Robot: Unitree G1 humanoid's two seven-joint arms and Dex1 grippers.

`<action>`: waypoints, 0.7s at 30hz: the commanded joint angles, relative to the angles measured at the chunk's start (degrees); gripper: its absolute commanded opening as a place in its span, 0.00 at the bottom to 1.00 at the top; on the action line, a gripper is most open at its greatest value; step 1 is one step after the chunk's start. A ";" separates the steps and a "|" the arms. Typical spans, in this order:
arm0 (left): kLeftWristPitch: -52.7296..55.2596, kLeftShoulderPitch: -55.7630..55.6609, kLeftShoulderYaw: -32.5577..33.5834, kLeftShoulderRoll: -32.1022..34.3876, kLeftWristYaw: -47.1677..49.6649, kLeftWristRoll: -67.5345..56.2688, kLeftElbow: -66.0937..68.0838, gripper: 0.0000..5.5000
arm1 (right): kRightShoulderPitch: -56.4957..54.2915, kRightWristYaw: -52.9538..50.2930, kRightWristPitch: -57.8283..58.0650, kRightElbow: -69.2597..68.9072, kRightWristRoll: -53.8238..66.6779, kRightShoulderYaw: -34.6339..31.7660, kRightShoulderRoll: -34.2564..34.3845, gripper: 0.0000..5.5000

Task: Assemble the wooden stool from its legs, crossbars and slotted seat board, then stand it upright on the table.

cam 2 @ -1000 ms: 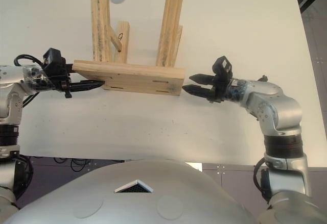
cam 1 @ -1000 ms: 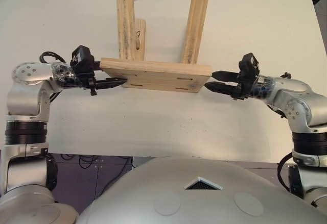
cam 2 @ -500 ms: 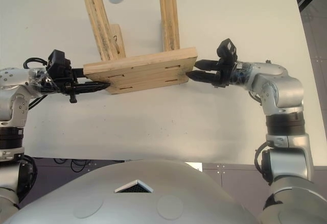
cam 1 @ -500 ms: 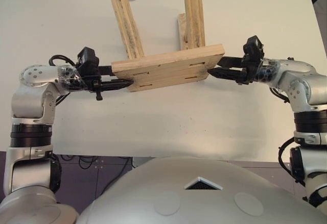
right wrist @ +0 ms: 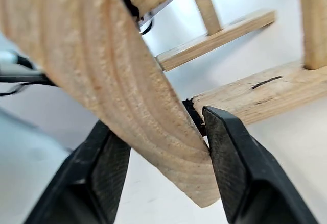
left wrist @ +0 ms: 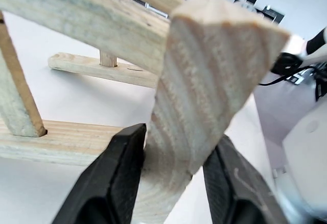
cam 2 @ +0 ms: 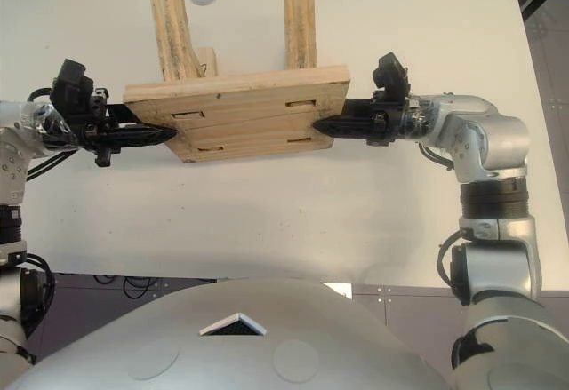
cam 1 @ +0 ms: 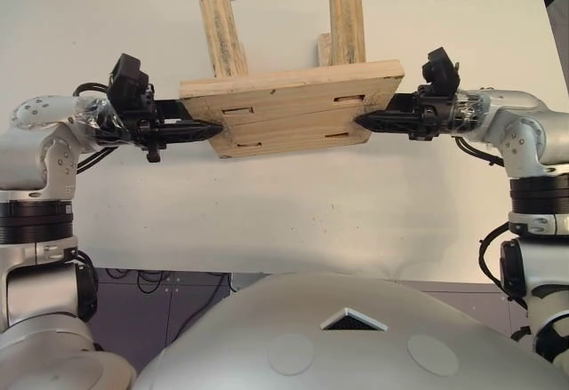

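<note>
L gripper (cam 1: pixel 213 129) & R gripper (cam 1: pixel 363 121) are clamping ends of slotted seat board (cam 1: pixel 289 113) mid-frame; stiff, leg-heavy, likely wanting firm edge holds.

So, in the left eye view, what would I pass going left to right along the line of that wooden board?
Silver left arm → black left fingers → pale slotted wooden seat board, clamped at both ends → black right fingers → silver right arm.

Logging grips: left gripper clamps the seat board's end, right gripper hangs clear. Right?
No: the right gripper also clamps the seat board, at its opposite end; the right wrist view shows its fingers on both faces. The left gripper does clamp it.
</note>
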 commanded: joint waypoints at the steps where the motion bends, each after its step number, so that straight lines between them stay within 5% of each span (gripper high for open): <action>1: 17.62 -3.14 3.17 1.00 6.03 -7.85 0.44 0.29 | -6.25 2.51 19.58 0.32 9.05 0.02 -2.73 0.38; 5: 36.91 -10.69 9.81 -2.43 19.59 -13.70 3.83 0.29 | -19.24 -0.46 37.69 8.57 15.06 -5.74 1.53 0.38; 11: 53.71 -22.46 24.25 -14.51 42.09 -8.88 14.69 0.29 | -28.12 -9.39 39.16 23.42 20.48 -9.52 6.93 0.29; 17: 48.35 -37.25 35.76 -19.15 60.87 -2.07 29.66 0.29 | -37.52 -21.75 35.09 43.89 10.01 -17.81 12.53 0.26; 21: 35.39 -43.91 33.64 -20.17 66.74 -0.83 40.45 0.28 | -43.00 -32.24 24.37 57.20 7.08 -22.58 14.88 0.24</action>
